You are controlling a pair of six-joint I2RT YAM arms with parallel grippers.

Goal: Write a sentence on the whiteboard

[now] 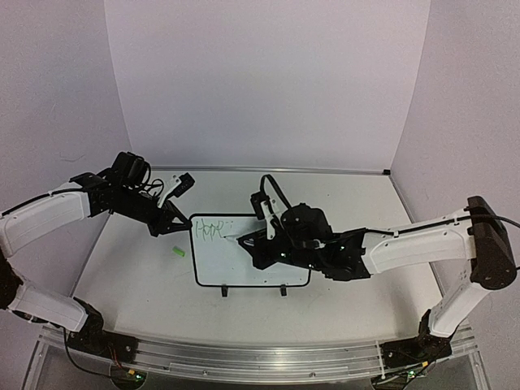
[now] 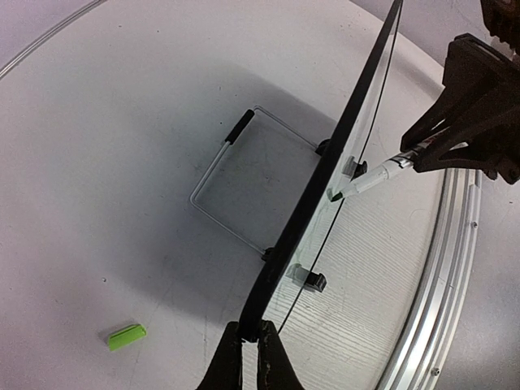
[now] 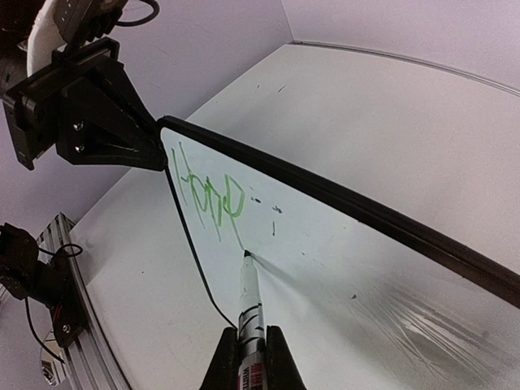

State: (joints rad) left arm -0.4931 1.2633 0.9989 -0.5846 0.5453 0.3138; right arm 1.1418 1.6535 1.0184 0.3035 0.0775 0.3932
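Observation:
The whiteboard (image 1: 252,252) stands tilted on the table, black-edged, with two black feet at its near edge. Light-green writing (image 1: 210,229), roughly "Hop" and a trailing stroke, fills its upper left corner and also shows in the right wrist view (image 3: 213,197). My left gripper (image 1: 180,224) is shut on the board's left edge (image 2: 305,211), jaws clamped on the black rim (image 2: 250,345). My right gripper (image 3: 252,357) is shut on a white marker (image 3: 249,305), whose tip touches the board just below the writing. The marker also shows in the left wrist view (image 2: 375,175).
A small green marker cap (image 1: 178,253) lies on the table left of the board, also in the left wrist view (image 2: 126,335). A wire stand (image 2: 244,179) props the board from behind. The aluminium rail (image 1: 260,357) runs along the near table edge.

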